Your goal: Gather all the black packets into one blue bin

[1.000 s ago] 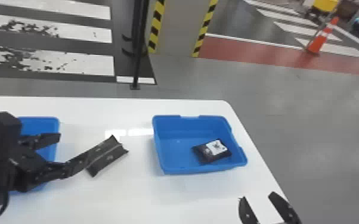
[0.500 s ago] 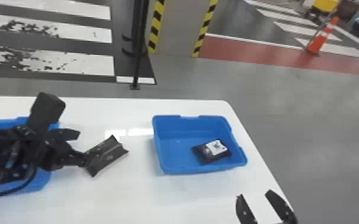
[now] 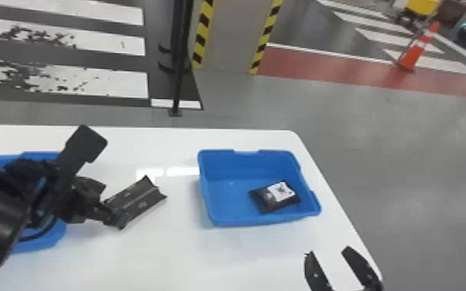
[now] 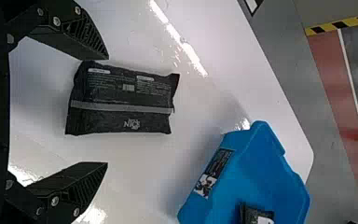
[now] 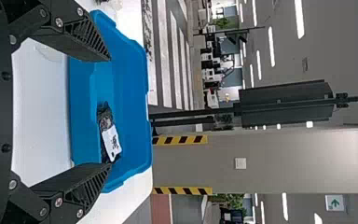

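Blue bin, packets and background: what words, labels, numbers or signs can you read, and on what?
Table packet: fine print and larger lettering, none surely legible.
Binned packet: white label, too small to read.
Blue bin: side label, too small.
Background sign: green arrow; no words legible.

packet (image 3: 139,199) on table (image 3: 158,255) between bins (image 3: 236,221)
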You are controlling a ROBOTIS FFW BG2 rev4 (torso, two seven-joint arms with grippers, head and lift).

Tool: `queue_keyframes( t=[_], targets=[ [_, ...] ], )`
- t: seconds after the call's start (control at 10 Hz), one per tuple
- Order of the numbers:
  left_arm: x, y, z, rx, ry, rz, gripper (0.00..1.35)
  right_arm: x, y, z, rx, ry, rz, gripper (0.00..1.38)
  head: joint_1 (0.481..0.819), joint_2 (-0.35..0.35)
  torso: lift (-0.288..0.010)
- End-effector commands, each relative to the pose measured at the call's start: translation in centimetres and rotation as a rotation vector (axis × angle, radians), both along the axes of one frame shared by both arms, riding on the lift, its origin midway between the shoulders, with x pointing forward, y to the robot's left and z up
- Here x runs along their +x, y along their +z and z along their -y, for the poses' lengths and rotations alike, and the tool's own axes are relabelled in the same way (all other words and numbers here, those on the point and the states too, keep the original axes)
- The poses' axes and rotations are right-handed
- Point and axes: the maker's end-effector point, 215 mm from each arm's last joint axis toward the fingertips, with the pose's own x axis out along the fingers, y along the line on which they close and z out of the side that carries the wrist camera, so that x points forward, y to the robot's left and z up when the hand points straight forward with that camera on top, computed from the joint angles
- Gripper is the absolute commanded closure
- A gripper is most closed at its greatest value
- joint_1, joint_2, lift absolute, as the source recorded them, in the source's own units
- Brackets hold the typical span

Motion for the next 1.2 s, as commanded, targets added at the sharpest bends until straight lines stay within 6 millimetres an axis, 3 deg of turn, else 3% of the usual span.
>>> queue_keyframes(
  t=[0.0, 0.1, 0.2, 0.3, 0.6, 0.8, 0.9, 1.0, 1.1],
  targets=[
    [0.7, 0.1, -0.1, 0.023, -0.011, 0.026, 0.23, 0.1, -0.1, -0.1, 0.009, -0.002, 0.001, 0.23, 0.695, -0.350, -0.110],
    [1.8, 0.3, 0.2, 0.040, -0.038, 0.070, 0.22, 0.1, -0.2, 0.0, 0.010, -0.003, 0.001, 0.23, 0.695, -0.350, -0.110],
    [2.8, -0.9, 0.3, 0.061, -0.056, 0.086, 0.22, 0.1, -0.3, -0.1, 0.014, -0.004, 0.000, 0.23, 0.695, -0.350, -0.110],
    [2.9, -2.3, 0.7, 0.077, -0.080, 0.076, 0.22, 0.3, -0.3, -0.3, 0.017, -0.002, 0.005, 0.23, 0.695, -0.350, -0.110],
    [2.6, -3.5, 2.5, 0.083, -0.135, 0.076, 0.21, 0.4, -0.4, -0.3, 0.023, -0.003, 0.004, 0.23, 0.695, -0.350, -0.110],
    [2.7, -4.7, 1.7, 0.111, -0.123, 0.057, 0.28, 0.4, -0.5, -0.2, 0.024, -0.004, 0.004, 0.23, 0.695, -0.350, -0.110],
    [2.8, -5.1, 0.9, 0.119, -0.100, 0.041, 0.52, 0.4, -0.5, -0.2, 0.025, -0.005, 0.005, 0.23, 0.695, -0.350, -0.110],
    [3.0, -5.1, 1.0, 0.112, -0.097, 0.058, 0.88, 0.4, -0.5, -0.3, 0.025, -0.003, 0.005, 0.23, 0.695, -0.350, -0.110],
    [3.0, -5.0, 1.5, 0.095, -0.103, 0.076, 1.09, 0.4, -0.4, -0.2, 0.029, -0.005, 0.006, 0.23, 0.695, -0.350, -0.110]
  ],
)
